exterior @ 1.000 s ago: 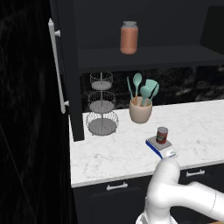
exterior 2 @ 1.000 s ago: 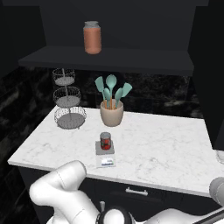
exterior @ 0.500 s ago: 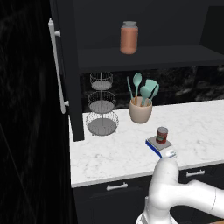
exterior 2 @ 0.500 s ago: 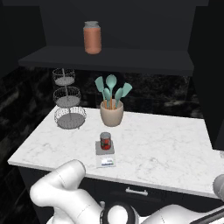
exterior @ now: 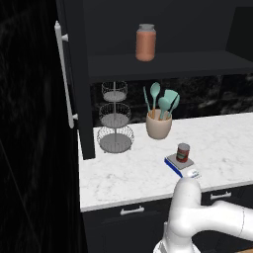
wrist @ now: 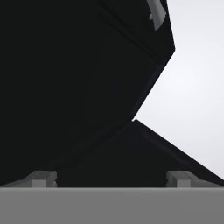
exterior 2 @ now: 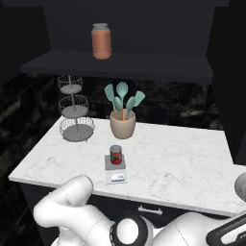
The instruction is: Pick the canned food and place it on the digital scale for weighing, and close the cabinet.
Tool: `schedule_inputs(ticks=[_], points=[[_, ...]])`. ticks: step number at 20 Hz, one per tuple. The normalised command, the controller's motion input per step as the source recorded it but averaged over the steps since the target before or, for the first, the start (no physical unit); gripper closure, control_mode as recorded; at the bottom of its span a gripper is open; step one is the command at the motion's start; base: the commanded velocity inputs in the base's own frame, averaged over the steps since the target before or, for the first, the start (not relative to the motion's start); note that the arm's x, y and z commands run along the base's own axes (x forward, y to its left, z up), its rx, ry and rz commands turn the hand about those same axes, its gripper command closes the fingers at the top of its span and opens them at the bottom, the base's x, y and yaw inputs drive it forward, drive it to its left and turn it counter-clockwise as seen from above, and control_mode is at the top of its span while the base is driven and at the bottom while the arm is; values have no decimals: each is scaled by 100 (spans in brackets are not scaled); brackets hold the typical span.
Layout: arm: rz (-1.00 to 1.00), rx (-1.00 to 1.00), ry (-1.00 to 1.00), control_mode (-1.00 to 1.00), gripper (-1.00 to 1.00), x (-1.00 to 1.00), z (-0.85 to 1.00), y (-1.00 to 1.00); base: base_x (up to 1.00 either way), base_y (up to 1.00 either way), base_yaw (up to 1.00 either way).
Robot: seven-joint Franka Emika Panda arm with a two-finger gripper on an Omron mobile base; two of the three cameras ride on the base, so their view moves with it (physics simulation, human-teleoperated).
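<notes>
Closing the cabinet (exterior: 74,99) is what remains, I judge: the canned food (exterior: 183,152) already stands on the digital scale (exterior: 181,166). My gripper (wrist: 112,178) holds nothing, fingertips well apart. Swinging toward the door's handle (exterior: 64,74), my elbow could sweep the can; the marble counter (exterior 2: 182,163) right of it lies open.

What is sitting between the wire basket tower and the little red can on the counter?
Nothing sits directly between the wire basket tower and the canned food on the digital scale, just bare marble counter; right base view shows it.

No text can be read (the canned food (exterior: 183,152) label is too small).
</notes>
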Motion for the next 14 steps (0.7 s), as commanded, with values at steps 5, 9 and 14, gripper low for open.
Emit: schedule_inputs(ticks=[5, 9, 14], points=[[7, -21, -1, -100, -100, -15, 68, 100, 0, 0, 0], [8, -22, -10, -100, -100, -13, 97, 100, 0, 0, 0], [4, -20, -9, -100, -100, -10, 92, 100, 0, 0, 0]])
